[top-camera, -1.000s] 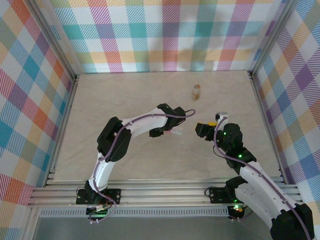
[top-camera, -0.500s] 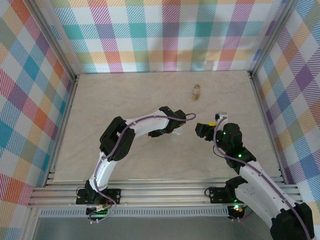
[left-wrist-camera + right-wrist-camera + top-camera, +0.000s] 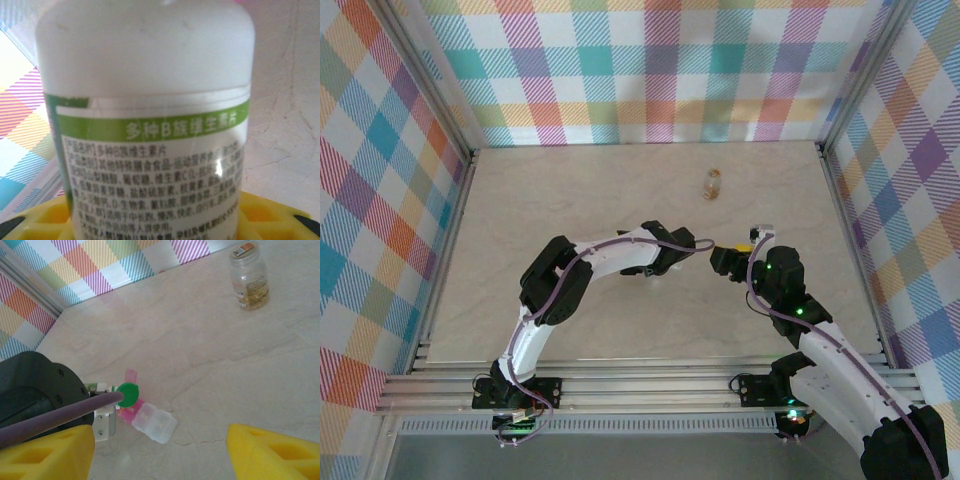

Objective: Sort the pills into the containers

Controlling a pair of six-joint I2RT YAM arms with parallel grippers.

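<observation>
My left gripper (image 3: 160, 220) is shut on a white pill bottle (image 3: 145, 100) with a green label band, its yellow fingers (image 3: 272, 215) on either side. In the right wrist view the bottle's green cap (image 3: 127, 394) hangs right above the pink end of the containers (image 3: 150, 421), a pink and clear pill-box strip lying flat on the table with one pink lid (image 3: 131, 376) raised. My right gripper (image 3: 160, 455) stands open a little in front of the strip, empty. From above, the left gripper (image 3: 672, 262) and right gripper (image 3: 723, 262) nearly face each other. No loose pills can be made out.
A small clear jar (image 3: 248, 277) with a printed label stands upright farther back, seen in the top view as the jar (image 3: 712, 184). Plaid walls (image 3: 650, 70) close in the beige table (image 3: 570, 190). The left arm's black wrist (image 3: 35, 390) is close on my right gripper's left.
The left gripper has turned with the bottle, hardly leaving its place and covering the pill-box from above. The right arm has stayed still.
</observation>
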